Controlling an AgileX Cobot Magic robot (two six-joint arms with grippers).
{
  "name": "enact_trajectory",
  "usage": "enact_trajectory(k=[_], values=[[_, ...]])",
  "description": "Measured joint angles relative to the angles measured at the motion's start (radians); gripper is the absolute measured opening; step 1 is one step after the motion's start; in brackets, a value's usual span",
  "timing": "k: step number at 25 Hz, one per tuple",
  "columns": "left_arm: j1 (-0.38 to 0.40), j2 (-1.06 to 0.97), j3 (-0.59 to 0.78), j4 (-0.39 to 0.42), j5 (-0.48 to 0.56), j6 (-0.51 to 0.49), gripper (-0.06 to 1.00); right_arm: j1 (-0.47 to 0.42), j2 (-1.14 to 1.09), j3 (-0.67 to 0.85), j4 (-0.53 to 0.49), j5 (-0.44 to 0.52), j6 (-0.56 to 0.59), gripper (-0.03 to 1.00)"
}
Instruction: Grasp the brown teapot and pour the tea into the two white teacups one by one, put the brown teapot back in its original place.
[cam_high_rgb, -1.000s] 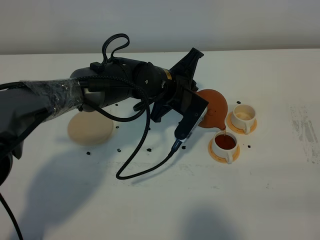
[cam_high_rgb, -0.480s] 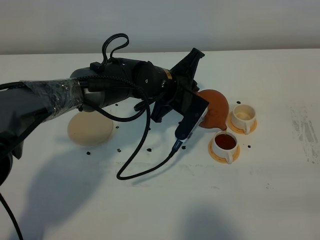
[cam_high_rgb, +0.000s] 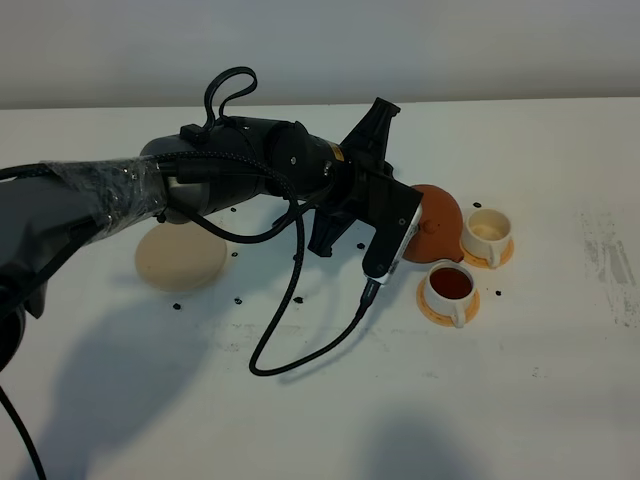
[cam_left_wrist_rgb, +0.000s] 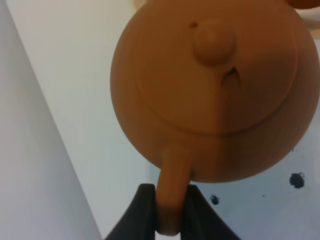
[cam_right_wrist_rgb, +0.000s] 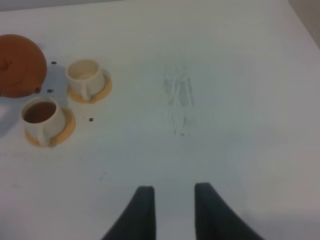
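Grip confirmed: left gripper (cam_left_wrist_rgb: 170, 200) is clamped on the handle of the brown teapot (cam_left_wrist_rgb: 210, 90), one finger on each side. The pot is round-bodied, matte reddish-brown clay, with a flat lid and a round knob. In the exterior high view it sits at 11 o'clock from the tea-filled cup (cam_high_rgb: 450, 285) and at 9 o'clock from the pale-interior cup (cam_high_rgb: 488, 228). The cream coaster (cam_high_rgb: 181, 258) lies well apart at 9 o'clock. The right gripper (cam_right_wrist_rgb: 172, 205) has its jaws apart and holds nothing.
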Motion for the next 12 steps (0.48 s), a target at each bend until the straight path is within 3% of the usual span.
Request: enact_trajectory(k=[6,9,12], values=[[0.005,-0.029,0.0,0.001,0.016,-0.12,0.09,0.0,0.0,0.0,0.0,0.0,0.0,0.22],[0.019,-0.068,0.0,0.015,0.044,-0.25,0.09,0.0,0.0,0.0,0.0,0.0,0.0,0.22],[0.033,-0.105,0.0,0.054,0.099,-0.44,0.09,0.0,0.0,0.0,0.0,0.0,0.0,0.22]])
